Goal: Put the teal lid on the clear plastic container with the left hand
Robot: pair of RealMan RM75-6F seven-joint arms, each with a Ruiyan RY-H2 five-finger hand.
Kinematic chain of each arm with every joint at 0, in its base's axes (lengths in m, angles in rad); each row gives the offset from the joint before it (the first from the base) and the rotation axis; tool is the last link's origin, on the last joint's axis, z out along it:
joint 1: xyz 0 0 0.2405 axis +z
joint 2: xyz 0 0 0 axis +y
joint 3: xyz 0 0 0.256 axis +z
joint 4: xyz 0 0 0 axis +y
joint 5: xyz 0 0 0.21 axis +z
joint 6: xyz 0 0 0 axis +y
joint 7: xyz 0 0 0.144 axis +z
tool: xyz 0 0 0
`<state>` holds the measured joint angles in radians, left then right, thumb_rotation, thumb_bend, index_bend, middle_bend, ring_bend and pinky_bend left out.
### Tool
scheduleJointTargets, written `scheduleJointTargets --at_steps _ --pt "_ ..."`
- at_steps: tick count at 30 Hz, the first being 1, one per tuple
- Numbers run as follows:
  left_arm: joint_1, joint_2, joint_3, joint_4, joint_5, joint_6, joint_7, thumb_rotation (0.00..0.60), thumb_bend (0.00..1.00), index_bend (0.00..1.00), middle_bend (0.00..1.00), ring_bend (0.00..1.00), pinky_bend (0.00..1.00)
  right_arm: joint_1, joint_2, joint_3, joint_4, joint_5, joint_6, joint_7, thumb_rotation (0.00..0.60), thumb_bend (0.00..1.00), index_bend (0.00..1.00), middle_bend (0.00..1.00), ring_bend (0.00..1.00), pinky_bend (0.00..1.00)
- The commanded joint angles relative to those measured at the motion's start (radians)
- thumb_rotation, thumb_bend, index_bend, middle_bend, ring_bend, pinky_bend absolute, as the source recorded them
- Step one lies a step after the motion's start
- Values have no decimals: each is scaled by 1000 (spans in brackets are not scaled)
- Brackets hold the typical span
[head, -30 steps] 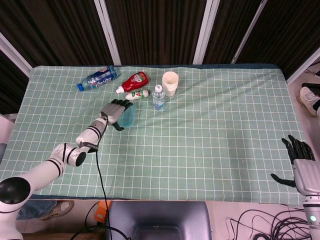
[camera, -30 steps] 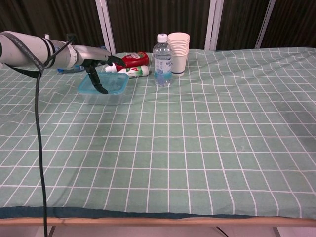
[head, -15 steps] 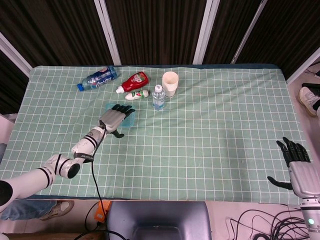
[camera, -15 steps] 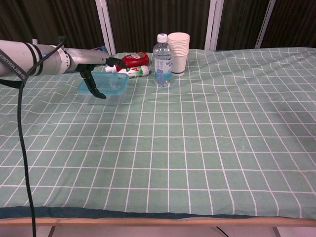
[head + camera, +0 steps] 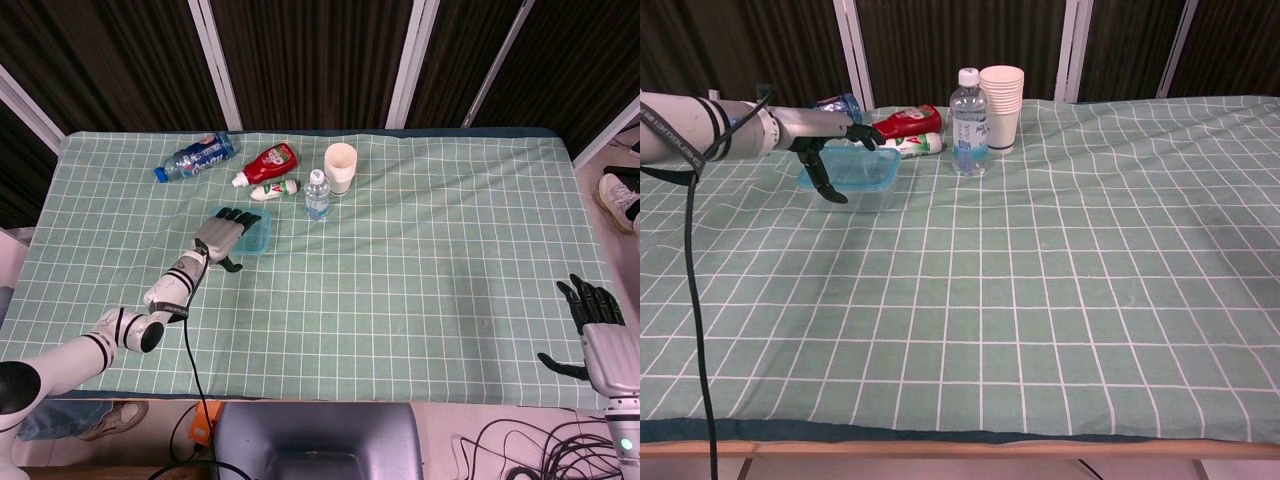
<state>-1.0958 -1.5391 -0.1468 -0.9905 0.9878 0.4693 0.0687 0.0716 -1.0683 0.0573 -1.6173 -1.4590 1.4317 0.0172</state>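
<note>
A: Checked green cloth over the counter [image 5: 1040, 300], dark slatted panels behind. Nearest to the clear plastic container [image 5: 852, 190], on its near-left side: the left hand [image 5: 825, 150], fingers [image 5: 238, 217] spread flat over the container's left part, thumb hanging down its front wall, gripping nothing as far as can be told.

B: And the teal lid [image 5: 255, 233]?

A: Looks to be lying on top of the container already, level from the chest view. Seated or merely resting, cannot tell.

B: So press, not carry.

A: Probably. Best to push straight down near the edges, one corner after another, keeping the palm flat so the light container does not skid. Worth watching the thumb, so as not to hook the rim and lift it.

B: Beyond the container?

A: Just behind it a small white bottle [image 5: 918, 145] and a red ketchup bottle [image 5: 908, 121]; behind and to the right a water bottle [image 5: 968, 122] and stacked paper cups [image 5: 1001, 108]. Right hand [image 5: 598, 330] well apart, fingers spread, idle.
</note>
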Motion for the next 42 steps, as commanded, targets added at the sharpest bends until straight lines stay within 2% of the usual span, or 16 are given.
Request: scheduleJointTargets --at_steps 1,12,24,29,35,39,42 --pt "0 -3 -1 3 2 0 0 600 221 0 84 0 0 0 0 0 -1 1 -1 -1 600 119 0 0 0 0" --pt "-7 -23 -2 29 3 -19 3 600 222 0 77 0 0 1 0 1 0 3 -3 0 600 118 0 0 0 0" --pt "-18 -42 5 66 -13 -63 10 600 222 0 162 27 0 0 3 4 3 6 -2 9 600 118 0 0 0 0" --pt "-20 -42 14 67 -22 -83 14 600 222 0 217 79 0 0 3 4 3 6 -2 8 600 118 0 0 0 0" --pt "-23 -48 20 76 -31 -96 14 600 222 0 233 95 12 1 2 4 2 7 -3 4 600 118 0 0 0 0" --pt "-22 -45 16 69 -27 -82 13 600 223 0 234 97 13 0 2 4 2 8 -2 5 600 118 0 0 0 0" --pt "-13 -34 -4 38 1 -23 2 600 224 0 233 93 4 -1 3 4 2 8 -1 8 600 118 0 0 0 0"
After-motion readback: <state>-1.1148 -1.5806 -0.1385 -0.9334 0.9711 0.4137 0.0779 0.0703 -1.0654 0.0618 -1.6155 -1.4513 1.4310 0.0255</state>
